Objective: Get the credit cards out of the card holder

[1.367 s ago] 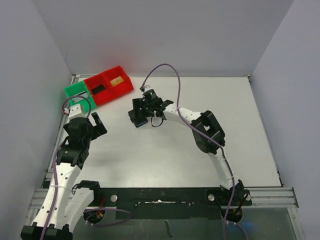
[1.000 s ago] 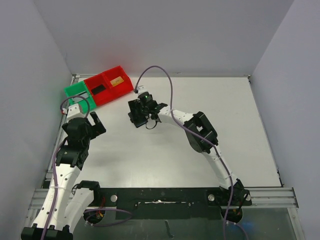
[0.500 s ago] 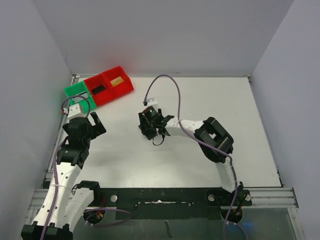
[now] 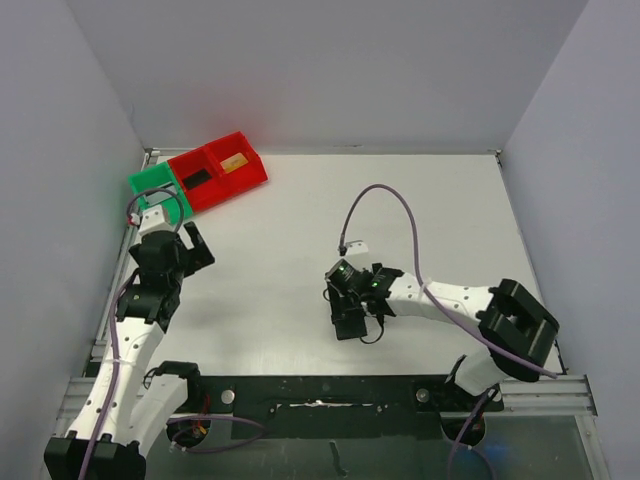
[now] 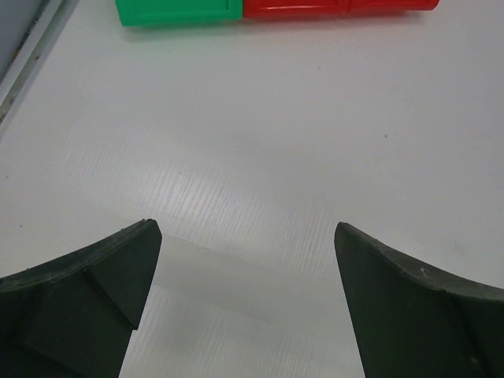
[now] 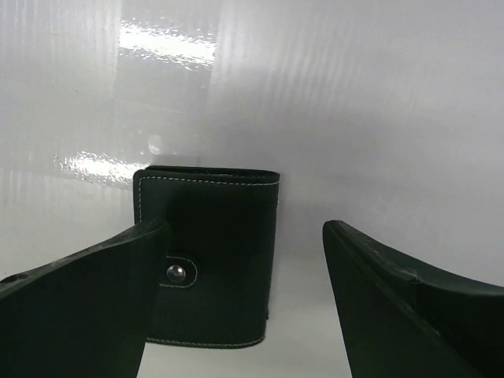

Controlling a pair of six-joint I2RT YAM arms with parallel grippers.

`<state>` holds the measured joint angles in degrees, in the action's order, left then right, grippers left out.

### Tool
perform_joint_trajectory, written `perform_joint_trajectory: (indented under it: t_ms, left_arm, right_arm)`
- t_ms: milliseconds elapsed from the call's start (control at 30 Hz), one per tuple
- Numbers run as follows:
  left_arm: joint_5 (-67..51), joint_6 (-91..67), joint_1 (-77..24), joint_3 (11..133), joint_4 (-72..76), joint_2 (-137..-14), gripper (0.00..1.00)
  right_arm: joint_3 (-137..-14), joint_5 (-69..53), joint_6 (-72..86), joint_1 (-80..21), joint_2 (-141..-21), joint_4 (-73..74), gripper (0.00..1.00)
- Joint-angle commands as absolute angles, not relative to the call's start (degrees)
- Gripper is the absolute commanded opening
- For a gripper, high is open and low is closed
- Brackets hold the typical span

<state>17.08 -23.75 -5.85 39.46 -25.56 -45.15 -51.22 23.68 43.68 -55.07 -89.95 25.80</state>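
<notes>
Card holder (image 6: 216,252) lies shut and flat on the tabletop (image 6: 354,94) in the right wrist view, snap tab on show, right under the right gripper (image 6: 244,228). Those jaws stand apart and are not closed on it. One finger overlaps the tab side, and the other hangs clear of the opposite edge.

Over to the left wrist: left gripper (image 5: 246,227), jaws spread wide above the tabletop. The green bin (image 5: 177,12) and red bin (image 5: 339,6) sit at the far edge.

From the top now: the holder sits near the front middle of the tabletop, at the right jaws' tips. A tan card (image 4: 236,160) and a black card (image 4: 197,179) rest in the red bin's two compartments, well apart from the holder.
</notes>
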Motion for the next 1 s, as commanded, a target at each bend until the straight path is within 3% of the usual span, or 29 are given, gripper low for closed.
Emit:
perform_joint_trajectory:
  t_ms: [0, 233, 500, 767, 967]
  left_arm:
    - [12.23, -24.77, -5.36, 39.84, -16.57, -48.6, 0.93]
    - [12.3, -29.87, -5.36, 53.12, -14.12, -66.98, 0.87]
    - [13.92, -28.15, -5.19, 74.79, -15.06, -91.47, 0.81]
    - [18.0, -26.85, -5.19, 101.27, -24.51, -115.32, 0.75]
    - [17.57, -27.66, -5.11, 111.85, -26.36, -124.31, 0.73]
  right_arm:
    - [-51.47, 26.62, 40.93, -52.79, -79.55, 30.99, 0.83]
    - [-56.64, 29.3, 39.31, -50.83, -70.95, 35.78, 0.88]
    - [-53.9, 27.04, 43.56, -50.36, -61.38, 39.1, 0.88]
    - [-54.92, 27.18, 46.72, -50.36, -52.09, 46.95, 0.85]
    - [-53.35, 28.29, 48.43, -49.9, -46.74, 48.32, 0.84]
